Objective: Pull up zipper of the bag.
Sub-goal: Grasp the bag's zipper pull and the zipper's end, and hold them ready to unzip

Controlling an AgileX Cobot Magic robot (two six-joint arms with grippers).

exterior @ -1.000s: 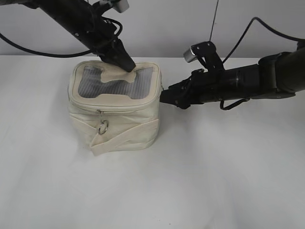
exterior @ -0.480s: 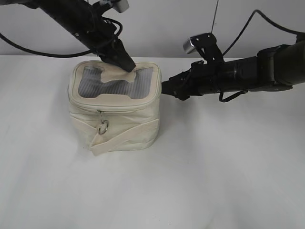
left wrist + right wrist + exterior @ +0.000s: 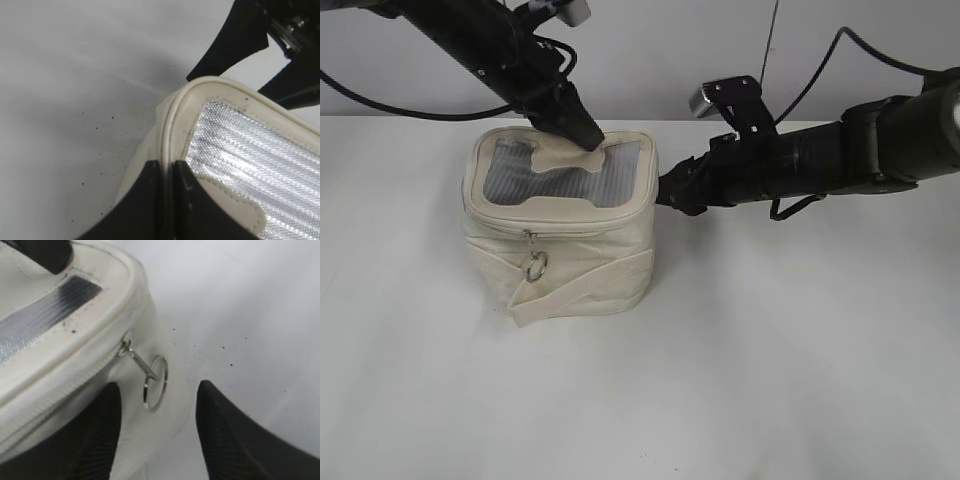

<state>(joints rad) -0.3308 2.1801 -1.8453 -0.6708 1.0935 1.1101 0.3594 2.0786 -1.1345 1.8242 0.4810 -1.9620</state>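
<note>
Nearest the ext cam: bare white table [image 3: 740, 380], nothing else on it in front. Bag [image 3: 560, 225] sits left of centre, upright, lid on top. Flat strap [image 3: 585, 285] runs across its front face at a slant. Zipper [image 3: 555, 228] track follows the lid rim; one ring pull [image 3: 537, 266] hangs down the front face, just above the strap.

Right side of bag: right gripper [image 3: 665, 192] comes in roughly horizontal from the right, tips at the bag's upper right corner. Right wrist cam: fingers [image 3: 227, 432] apart, second ring pull [image 3: 154, 383] hangs between them from the zip slider at the rim, not clamped. One finger is against or very near the bag wall; can't tell contact. Ring is clear of the other finger.

Farther back: left gripper [image 3: 588, 138] angles down from upper left onto the lid top, at the rear part of the cream patch [image 3: 560, 160] between the grey panels. Left wrist cam: fingers [image 3: 147, 200] together, only a thin slit between, lid rim showing in line with it; can't tell if any fabric is pinched. Right arm's dark parts show beyond the lid in that view.

Behind all: white wall [image 3: 660, 60], cables [image 3: 810, 85] looping off both arms.
</note>
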